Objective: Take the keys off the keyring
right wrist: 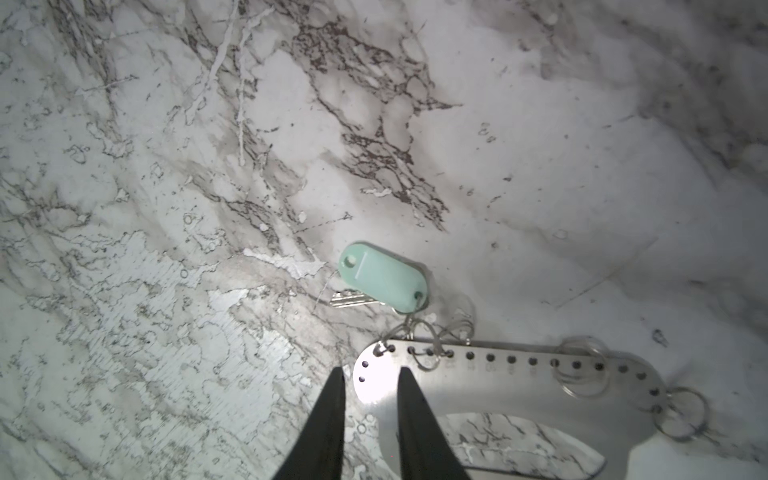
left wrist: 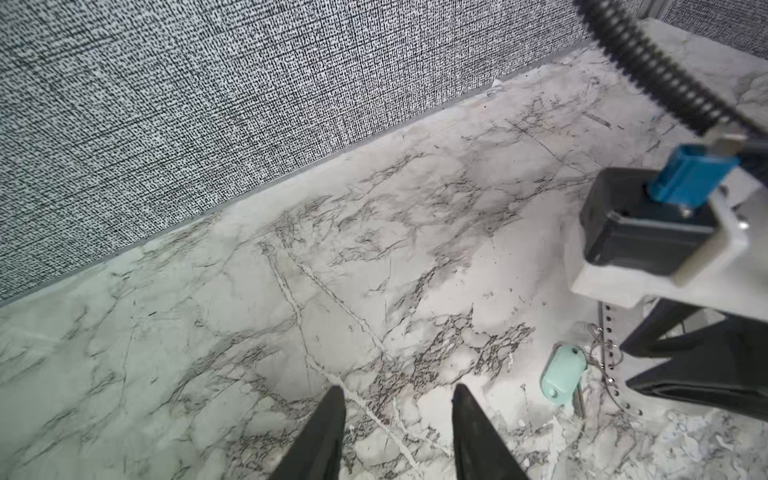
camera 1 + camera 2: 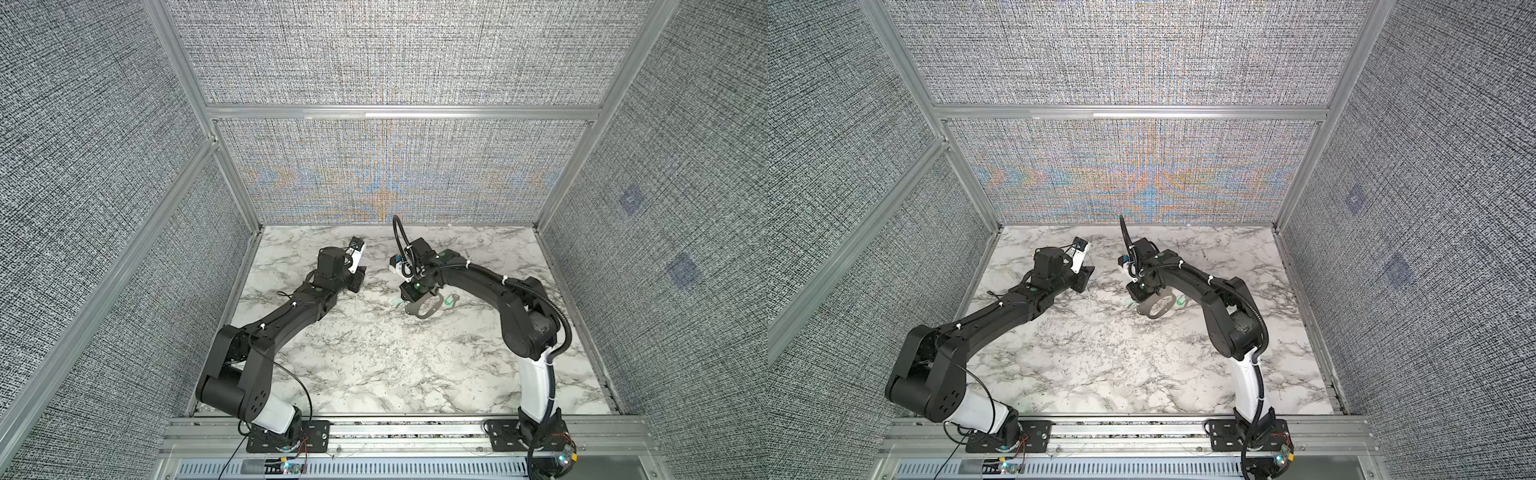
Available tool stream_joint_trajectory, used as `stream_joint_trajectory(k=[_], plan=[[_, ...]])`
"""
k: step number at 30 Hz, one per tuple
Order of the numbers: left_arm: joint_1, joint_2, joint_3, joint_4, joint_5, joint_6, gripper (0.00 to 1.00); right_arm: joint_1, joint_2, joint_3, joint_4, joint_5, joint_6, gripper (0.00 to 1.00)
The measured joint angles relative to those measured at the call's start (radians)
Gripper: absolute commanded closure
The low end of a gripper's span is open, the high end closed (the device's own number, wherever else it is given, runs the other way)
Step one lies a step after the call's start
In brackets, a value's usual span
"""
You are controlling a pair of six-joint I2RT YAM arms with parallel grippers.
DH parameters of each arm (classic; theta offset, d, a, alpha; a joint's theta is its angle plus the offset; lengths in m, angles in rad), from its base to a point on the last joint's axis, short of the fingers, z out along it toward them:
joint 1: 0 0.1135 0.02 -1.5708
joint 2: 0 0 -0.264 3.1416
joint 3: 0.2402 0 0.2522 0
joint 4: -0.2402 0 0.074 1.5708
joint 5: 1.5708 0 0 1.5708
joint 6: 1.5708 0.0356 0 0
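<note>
Right gripper (image 1: 370, 372): jaws narrowly parted astride keyring (image 1: 498, 386) end; grip cannot be told.
Left gripper (image 2: 399, 388): parted, empty.
Keyring: seen right of centre in both top views.
Keys (image 1: 353, 298): hung on it, with green tag (image 1: 382, 276).

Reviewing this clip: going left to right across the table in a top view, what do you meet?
left gripper → pale green key tag → keyring → bright green key tag. The right gripper overlaps the keyring's left end, so it is left out.
</note>
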Motion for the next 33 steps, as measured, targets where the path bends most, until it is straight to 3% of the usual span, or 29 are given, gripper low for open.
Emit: stream_joint_trajectory(k=[18, 33], plan=[[0.001, -0.018, -0.037, 0.001, -0.001, -0.01, 0.55, 0.057, 0.06, 0.016, -0.019, 0.147, 0.087, 0.76], [0.001, -0.007, -0.033, 0.002, 0.0, -0.016, 0.54, 0.063, 0.092, 0.038, -0.05, 0.174, 0.09, 0.83]])
